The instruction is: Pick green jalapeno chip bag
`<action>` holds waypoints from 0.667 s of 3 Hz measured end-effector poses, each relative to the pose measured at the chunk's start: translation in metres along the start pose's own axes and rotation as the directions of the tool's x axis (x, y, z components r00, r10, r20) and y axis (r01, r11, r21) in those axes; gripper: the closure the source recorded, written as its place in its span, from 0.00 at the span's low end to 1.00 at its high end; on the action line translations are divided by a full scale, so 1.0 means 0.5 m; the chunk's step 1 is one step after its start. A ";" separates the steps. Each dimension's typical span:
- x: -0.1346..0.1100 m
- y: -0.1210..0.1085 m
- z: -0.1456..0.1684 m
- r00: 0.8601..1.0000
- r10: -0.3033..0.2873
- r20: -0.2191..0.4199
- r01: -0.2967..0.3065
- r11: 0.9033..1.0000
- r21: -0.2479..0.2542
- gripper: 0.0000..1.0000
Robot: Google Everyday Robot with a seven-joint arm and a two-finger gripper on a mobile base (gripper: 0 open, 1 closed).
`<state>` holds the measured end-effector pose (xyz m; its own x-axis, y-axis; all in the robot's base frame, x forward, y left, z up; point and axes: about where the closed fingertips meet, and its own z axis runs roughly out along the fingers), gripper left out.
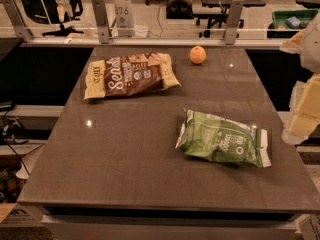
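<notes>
The green chip bag [223, 138] lies flat on the right side of the table [125, 164]. The gripper [304, 113] hangs beyond the right edge, not touching it; it is open. Probably this is the approach: next it must reach left, above the bag.

chip bag [222, 140] on table [125, 169], pincer [303, 115] right

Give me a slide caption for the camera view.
The green jalapeno chip bag lies front-right on the table; the tool hangs at the right edge, apart from it.
</notes>
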<state>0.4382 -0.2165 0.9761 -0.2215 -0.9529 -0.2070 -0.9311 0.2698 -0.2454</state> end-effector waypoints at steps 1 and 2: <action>-0.008 0.003 0.008 1.000 0.004 0.007 -0.004 1.000 -0.004 0.00; -0.033 0.012 0.044 1.000 -0.011 0.017 0.011 0.999 -0.035 0.00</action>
<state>0.4425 -0.1961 0.9573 -0.2065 -0.9533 -0.2204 -0.9431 0.2539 -0.2146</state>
